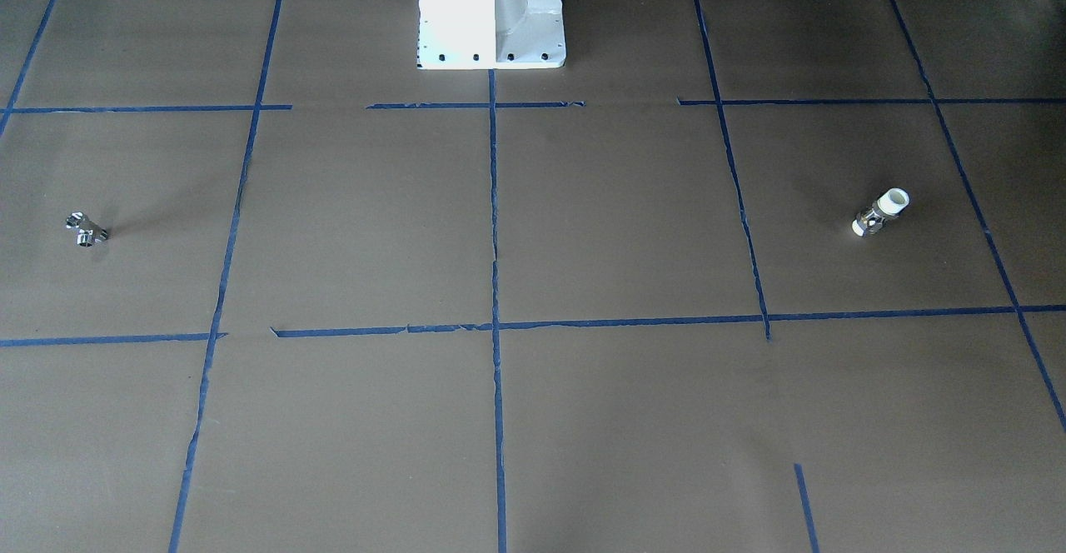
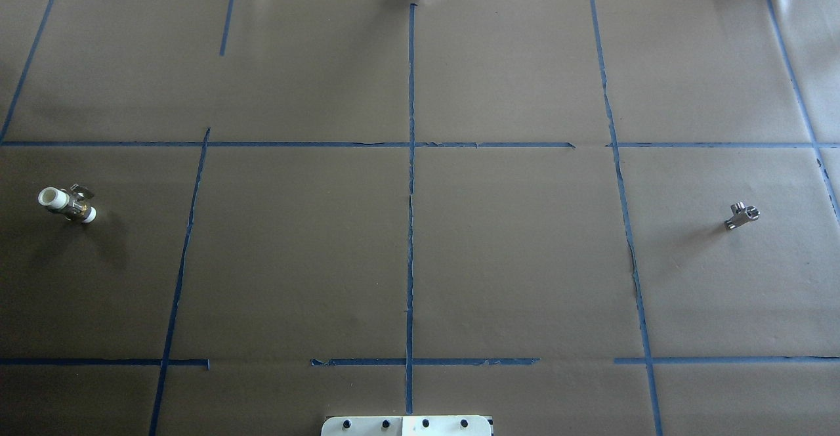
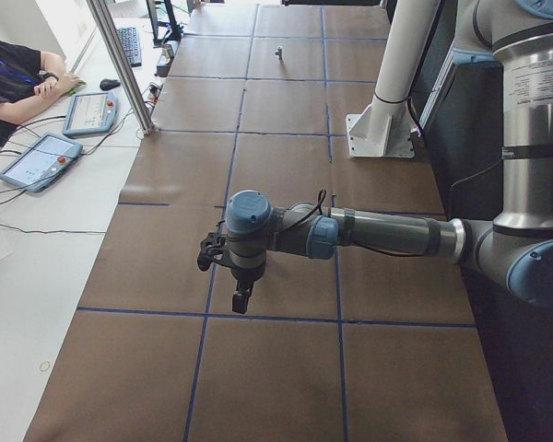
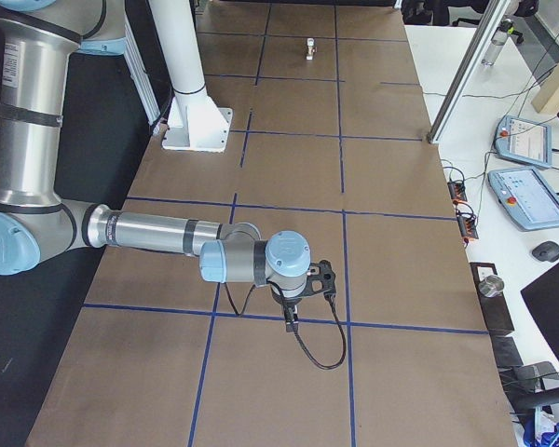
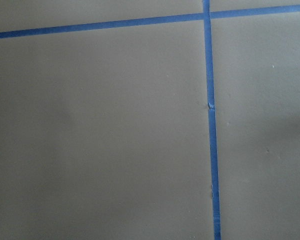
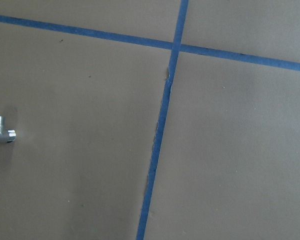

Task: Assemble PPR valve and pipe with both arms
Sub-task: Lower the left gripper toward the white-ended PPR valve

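A PPR valve (image 2: 65, 204), chrome with white pipe ends, lies on the brown table cover at the robot's left; it also shows in the front view (image 1: 880, 212) and far off in the right side view (image 4: 310, 47). A small chrome fitting (image 2: 741, 216) lies at the robot's right; it also shows in the front view (image 1: 87, 230), the left side view (image 3: 278, 52) and at the left edge of the right wrist view (image 6: 0, 135). My left gripper (image 3: 241, 302) and right gripper (image 4: 292, 317) point down above the table. They show only in the side views, so I cannot tell whether they are open or shut.
The white pedestal base (image 1: 491, 16) stands at the robot's edge of the table. Blue tape lines (image 2: 411, 226) divide the brown cover into squares. An operator (image 3: 18, 78) sits beside tablets at a side desk.
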Robot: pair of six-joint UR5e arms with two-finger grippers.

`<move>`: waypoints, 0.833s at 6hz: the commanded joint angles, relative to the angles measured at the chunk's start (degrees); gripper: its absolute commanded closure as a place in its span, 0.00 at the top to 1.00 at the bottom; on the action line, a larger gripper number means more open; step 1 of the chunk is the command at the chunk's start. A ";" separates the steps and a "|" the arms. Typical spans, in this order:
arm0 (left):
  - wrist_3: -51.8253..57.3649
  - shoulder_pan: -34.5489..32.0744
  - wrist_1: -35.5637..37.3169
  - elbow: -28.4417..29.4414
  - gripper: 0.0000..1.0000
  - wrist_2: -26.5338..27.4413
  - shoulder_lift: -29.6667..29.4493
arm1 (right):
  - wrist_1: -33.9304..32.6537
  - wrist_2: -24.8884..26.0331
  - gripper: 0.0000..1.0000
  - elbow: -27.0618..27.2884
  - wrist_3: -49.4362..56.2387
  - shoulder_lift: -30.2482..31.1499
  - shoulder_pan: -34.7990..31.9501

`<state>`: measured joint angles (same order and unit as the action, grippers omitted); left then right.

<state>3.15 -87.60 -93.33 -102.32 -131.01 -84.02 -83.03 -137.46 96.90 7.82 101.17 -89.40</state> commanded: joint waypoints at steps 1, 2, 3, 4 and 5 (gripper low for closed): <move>-0.60 4.06 -2.80 -1.55 1.00 -3.09 -1.06 | -0.03 0.00 1.00 0.05 0.00 0.00 0.02; -0.60 11.32 -3.26 -1.74 1.00 -5.20 -1.32 | -0.03 0.00 1.00 0.05 0.00 0.00 0.02; -9.39 14.00 -5.96 -2.18 1.00 -5.22 -1.41 | -0.03 0.00 1.00 -0.04 0.09 0.00 0.02; -23.32 18.82 -15.56 -1.75 1.00 -4.70 -1.41 | -0.03 0.00 1.00 -0.04 0.00 0.00 0.02; -32.77 24.35 -21.83 -1.04 1.00 -0.78 -1.50 | 0.06 0.00 1.00 -0.04 0.09 0.00 0.02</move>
<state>-19.26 -68.47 -108.39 -103.91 -134.53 -85.45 -83.03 -137.46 96.87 7.86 101.16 -89.39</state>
